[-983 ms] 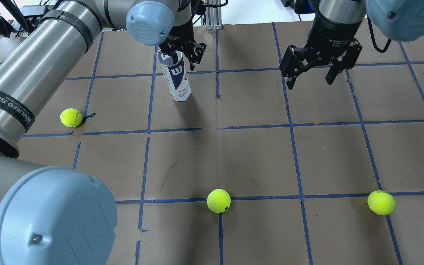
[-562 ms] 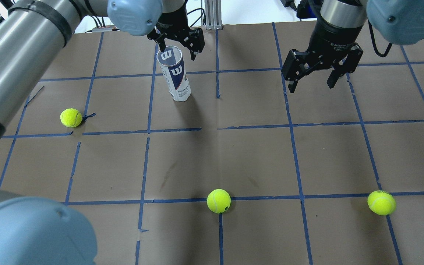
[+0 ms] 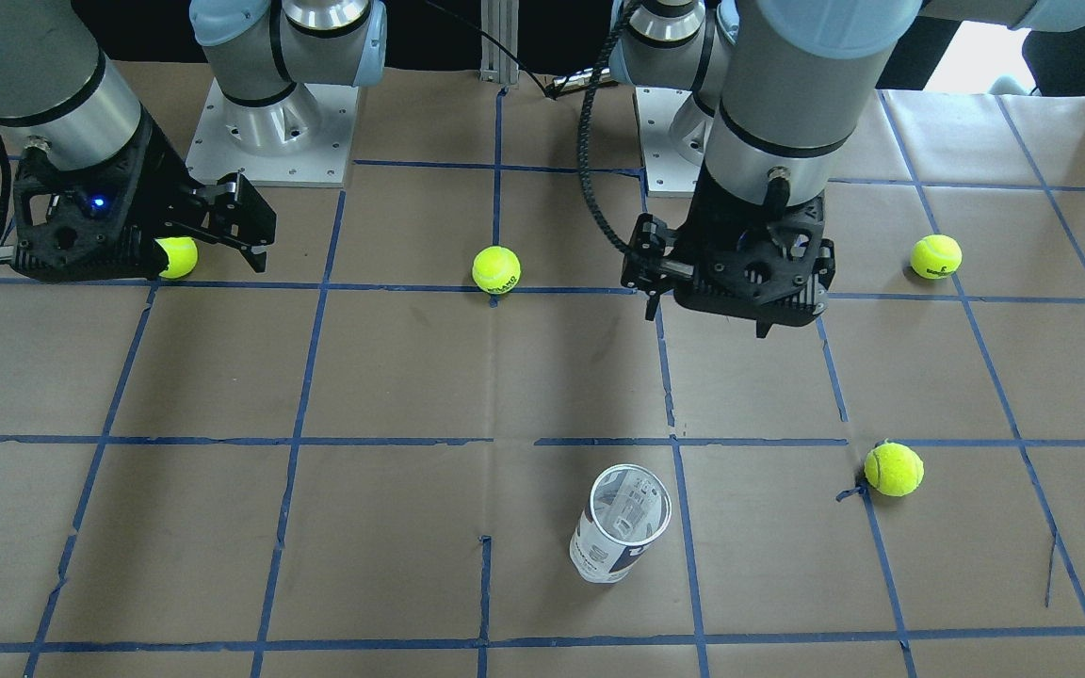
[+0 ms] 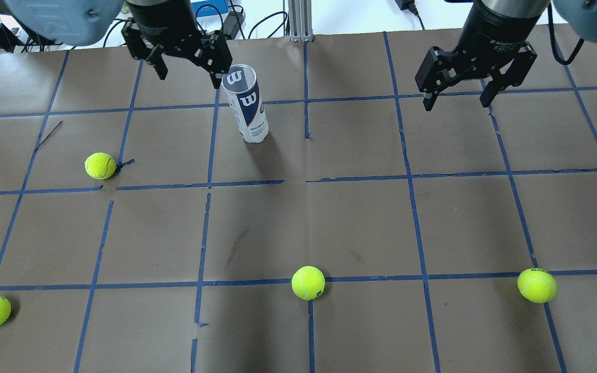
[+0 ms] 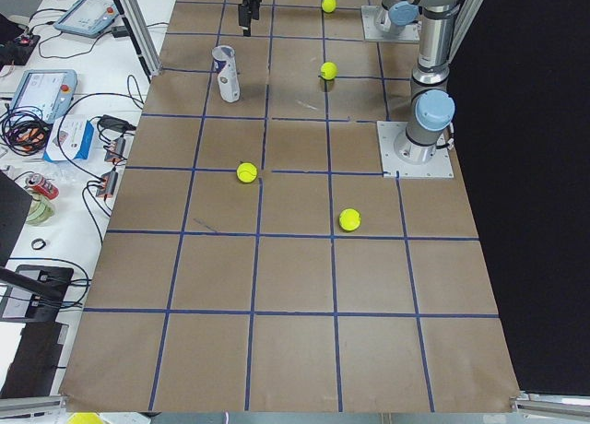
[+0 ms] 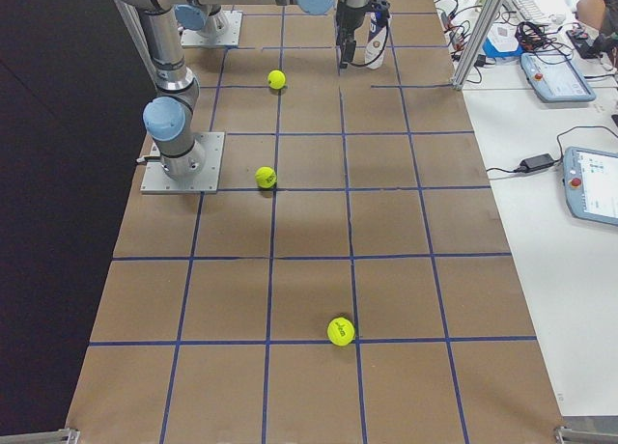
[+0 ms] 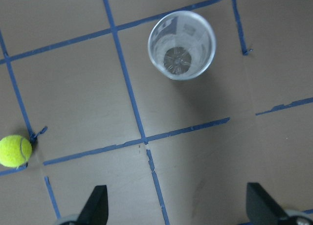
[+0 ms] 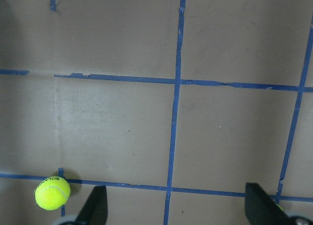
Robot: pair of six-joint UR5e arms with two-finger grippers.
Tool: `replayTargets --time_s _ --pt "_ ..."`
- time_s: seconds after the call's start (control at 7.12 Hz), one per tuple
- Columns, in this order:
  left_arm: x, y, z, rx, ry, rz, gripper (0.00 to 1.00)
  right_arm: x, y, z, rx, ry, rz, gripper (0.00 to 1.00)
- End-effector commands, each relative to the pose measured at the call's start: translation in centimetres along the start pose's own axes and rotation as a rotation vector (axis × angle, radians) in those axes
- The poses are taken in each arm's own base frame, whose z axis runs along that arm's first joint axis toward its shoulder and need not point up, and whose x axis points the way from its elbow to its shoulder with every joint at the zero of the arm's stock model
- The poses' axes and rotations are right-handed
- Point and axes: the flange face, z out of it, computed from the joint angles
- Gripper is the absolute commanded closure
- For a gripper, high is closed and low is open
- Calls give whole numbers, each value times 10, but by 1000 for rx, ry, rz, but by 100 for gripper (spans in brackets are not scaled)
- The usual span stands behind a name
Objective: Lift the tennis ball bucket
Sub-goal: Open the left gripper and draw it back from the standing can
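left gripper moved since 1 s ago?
Yes. The left gripper has shifted to the overhead view's left, from over the tennis ball bucket to beyond the blue tape line beside it.

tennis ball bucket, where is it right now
Overhead view: the tennis ball bucket stands upright at the far side of the table, left of centre, just right of the open left gripper and not held.

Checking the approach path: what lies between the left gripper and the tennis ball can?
Only bare brown paper crossed by a blue tape line, seen in the left wrist view, separates the open left gripper from the can.
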Motion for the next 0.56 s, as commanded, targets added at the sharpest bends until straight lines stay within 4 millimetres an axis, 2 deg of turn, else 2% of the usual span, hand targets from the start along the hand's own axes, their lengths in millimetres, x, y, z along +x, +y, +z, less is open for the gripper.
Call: replayTargets --time_s 0.0,0.14,0.28,0.42 --pt "-27 70 12 -10 7 -95 0 -3 4 -10 19 4 58 0" --pt "-45 79 11 1 6 -140 0 -5 6 -16 41 7 58 0" --pt "-52 80 9 5 7 -150 0 -4 4 -14 44 7 57 0" --pt "-51 75 7 30 54 -167 0 -8 3 -12 43 3 40 0"
